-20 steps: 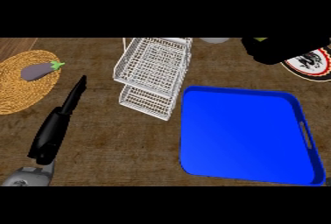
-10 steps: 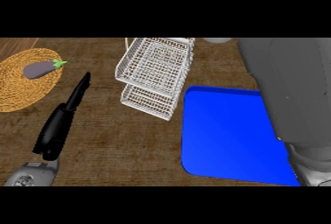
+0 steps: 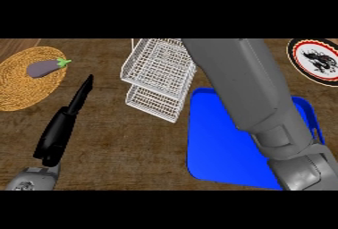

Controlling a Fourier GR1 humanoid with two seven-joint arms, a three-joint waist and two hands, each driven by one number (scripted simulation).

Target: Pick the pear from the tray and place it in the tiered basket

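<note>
A large grey right forearm [image 3: 257, 103] rises from the lower right edge and slants up across the middle of the view to the top edge, covering much of a blue tray [image 3: 218, 147]. The right hand at its far end lies beyond the top edge, so it is not in view, and its fingers cannot be told. The pear does not show anywhere; whether it sits hidden under the arm or in the unseen hand cannot be told.

The left hand [image 3: 63, 127], black, lies at the lower left with its fingers straight and pressed together, pointing up the counter, holding nothing.

The white wire tiered basket [image 3: 158, 76] stands just left of the right forearm and touches the tray's upper left corner in the view. The surface is a dark brown wooden counter [image 3: 125, 143]. At the upper left a purple eggplant [image 3: 46, 67] rests on a round woven mat [image 3: 23, 87]. A round plate [image 3: 317, 58] with a dark emblem sits at the upper right.

Compared with half a second ago, the right forearm now lies further left and slanted across the tray, uncovering the plate.
</note>
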